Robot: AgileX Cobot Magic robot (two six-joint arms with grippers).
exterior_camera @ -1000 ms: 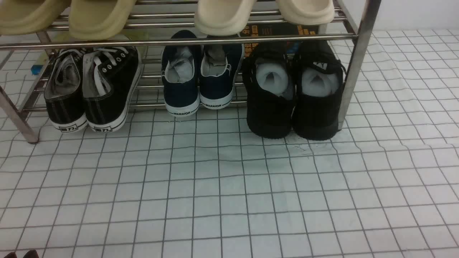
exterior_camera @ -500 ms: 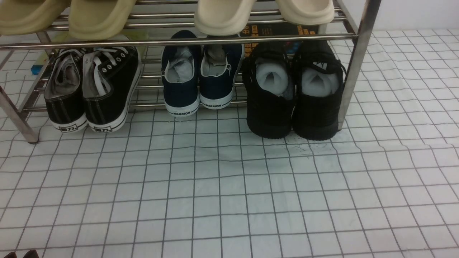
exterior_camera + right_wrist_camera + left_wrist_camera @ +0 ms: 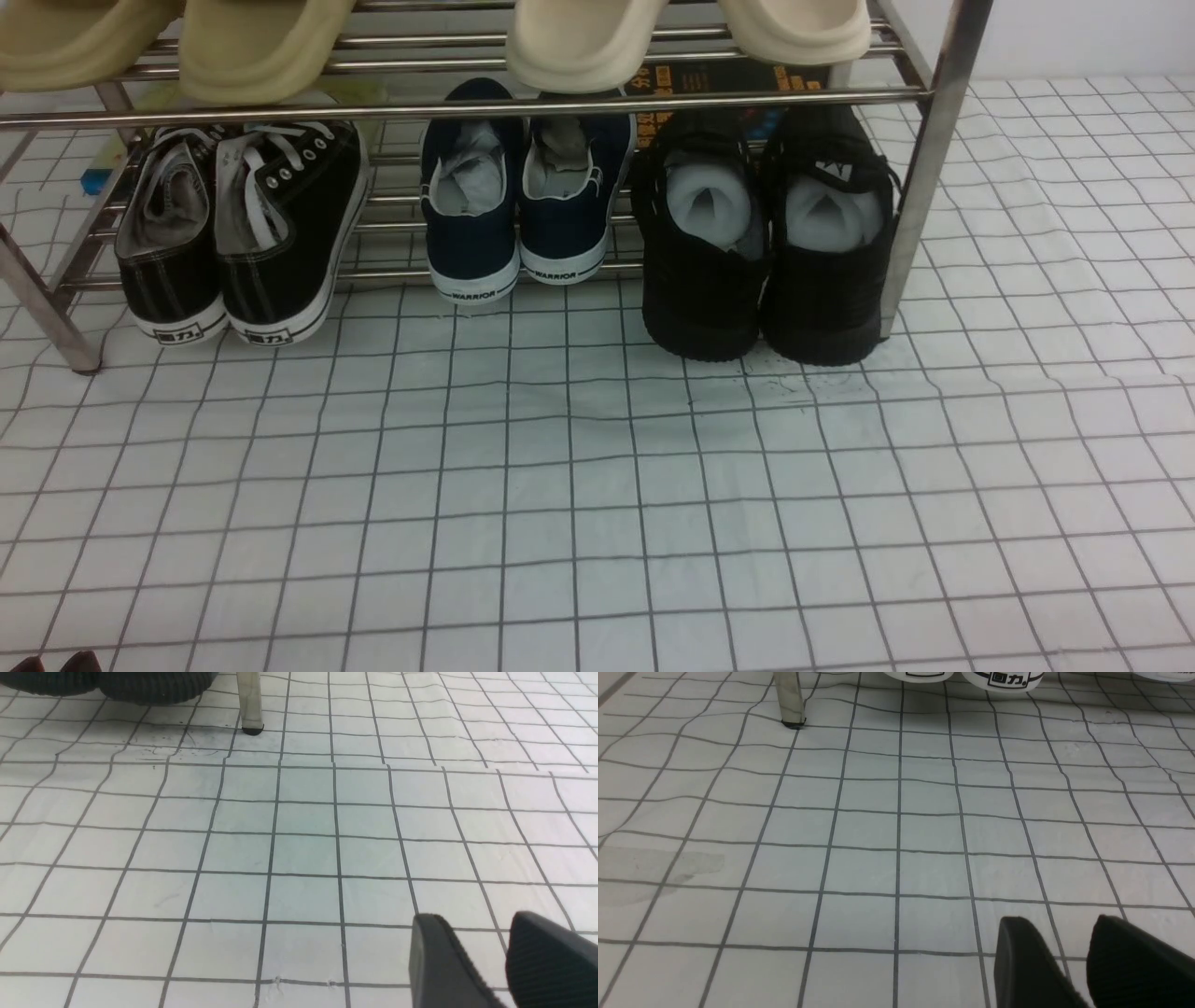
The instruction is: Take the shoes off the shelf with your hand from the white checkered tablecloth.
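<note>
A white checkered tablecloth (image 3: 597, 485), a little wrinkled, covers the whole floor in front of me, with a plain pale wall (image 3: 1074, 37) behind at the far right. The steel shelf (image 3: 467, 101) stands on it, and the shoes (image 3: 766, 271) I am after, the all-black pair stuffed with white paper, sit on the lowest tier at its right end. Their heels face me and overhang the front bar down toward the cloth. As I judge it, nothing of the job is done: the pair is untouched, and the reach, grasp and pull-out all remain. My right gripper (image 3: 474, 924) hangs low over bare cloth, well short of the rack, its jaws parted with nothing between them. My left gripper (image 3: 1059, 924) is likewise parted and empty, near the opposite end. The cloth between me and the rack is bare, so the approach looks easy. The tight spots are at the shoes themselves. The rack's slanted right leg (image 3: 920, 177) stands just beside the outer shoe, the upper tier's front bar crosses close above both shoe openings, and the navy shoes (image 3: 518, 205) sit near on the inner side. I would come in low and draw the pair straight toward me.
</note>
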